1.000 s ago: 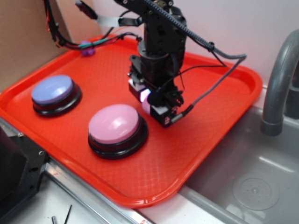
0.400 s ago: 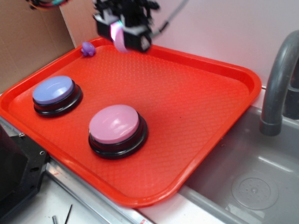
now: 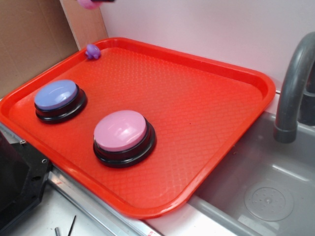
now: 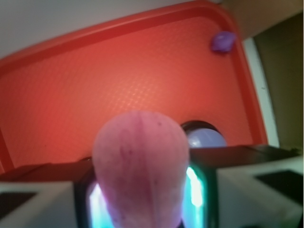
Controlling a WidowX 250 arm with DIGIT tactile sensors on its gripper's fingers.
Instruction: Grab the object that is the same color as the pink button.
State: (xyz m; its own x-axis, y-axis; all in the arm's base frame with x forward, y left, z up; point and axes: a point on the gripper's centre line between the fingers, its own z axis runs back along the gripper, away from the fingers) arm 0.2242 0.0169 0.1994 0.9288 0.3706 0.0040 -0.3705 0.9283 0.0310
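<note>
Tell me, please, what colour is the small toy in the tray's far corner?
Purple. The small toy shows best in the exterior view, by the red tray's rim.

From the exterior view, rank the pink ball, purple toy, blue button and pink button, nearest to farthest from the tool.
1. pink ball, held in the tool
2. purple toy, tray's far corner
3. blue button, tray's left
4. pink button, front middle

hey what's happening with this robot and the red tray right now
The gripper is shut on a pink ball and holds it high above the red tray, almost out of the exterior view. On the tray sit the pink button, a blue-lavender button and a small purple toy in the far corner.
</note>
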